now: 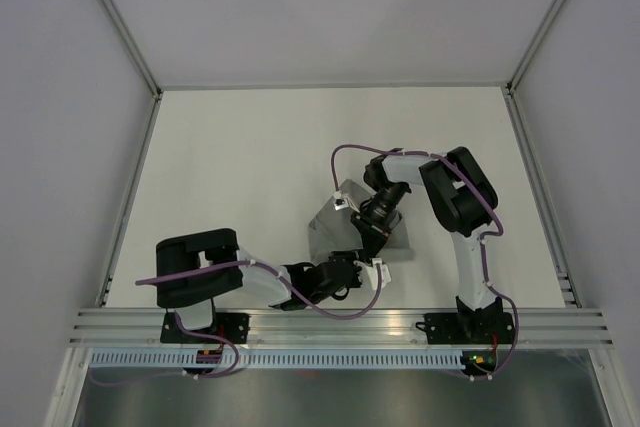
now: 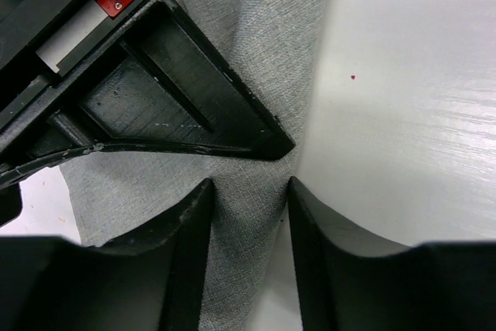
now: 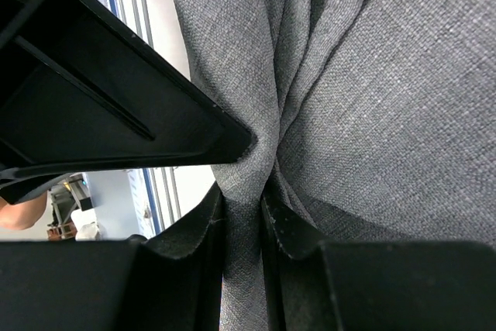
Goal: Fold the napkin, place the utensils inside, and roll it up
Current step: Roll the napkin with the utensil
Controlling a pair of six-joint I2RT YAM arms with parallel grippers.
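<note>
- The napkin point(image 1: 335, 222) lay on the table point(image 1: 250, 167), right of centre and towards the near edge. It was gathered into an uneven, partly folded shape rather than spread square.
- The right gripper point(image 3: 244, 199) was clamped on the napkin. Its fingers pinched a raised ridge of cloth, and creases fanned out from the pinch.
- The left gripper point(image 2: 250, 184) stood apart. Its fingers straddled a fold at the cloth's edge without squeezing it, and one finger of the right gripper sat just beyond its tips.
- Both grippers worked at the same spot on the near side of the napkin, close together.
- Step in hand, as judged: the fold. No utensils appeared in any view, so placing and rolling were not yet begun.
- Next move, as judged: hand the pinched cloth over from the right gripper to the left. The left gripper would need to close on the cloth as the right let go — crowding risked a clash. The puckers would need smoothing before cutlery could rest inside.
</note>
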